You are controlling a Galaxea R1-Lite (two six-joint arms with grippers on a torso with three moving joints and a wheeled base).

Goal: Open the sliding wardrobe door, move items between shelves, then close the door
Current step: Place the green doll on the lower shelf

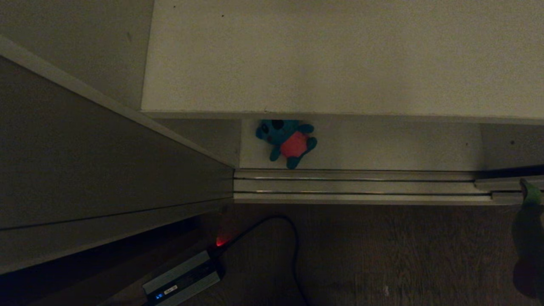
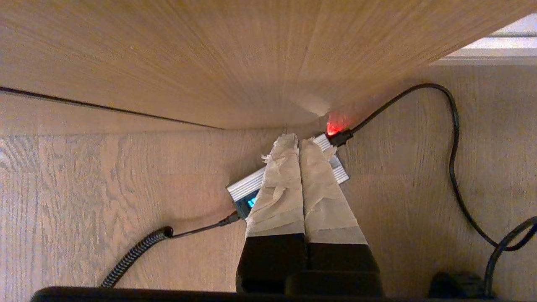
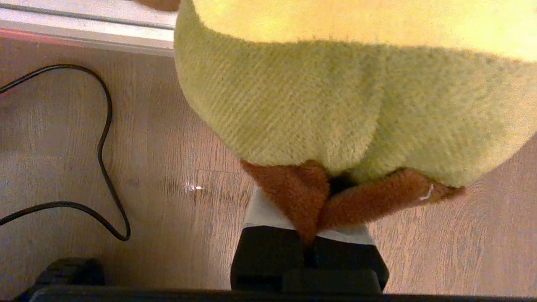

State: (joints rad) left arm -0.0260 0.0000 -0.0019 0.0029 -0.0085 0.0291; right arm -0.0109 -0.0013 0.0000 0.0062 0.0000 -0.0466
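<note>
A teal monster toy [image 1: 287,142] lies on the lower off-white shelf [image 1: 382,146], just behind the floor track. A wider upper shelf [image 1: 340,55] juts out above it. The sliding wardrobe door's bottom rail [image 1: 508,183] shows on the track at the far right, leaving the wardrobe open. My right gripper [image 3: 310,235] is shut on the green avocado toy [image 3: 335,92], with one brown leg pinched between its fingers. The avocado [image 1: 531,193] hangs at the right edge of the head view, over the floor near the track. My left gripper [image 2: 298,140] is shut and empty, above the floor.
A brown wooden side board [image 1: 85,170] stands on the left. A grey box [image 1: 182,280] with a red light lies on the wood floor, directly under my left gripper. Its black cable [image 1: 293,238] loops across the floor. The ribbed metal track [image 1: 361,187] runs along the wardrobe front.
</note>
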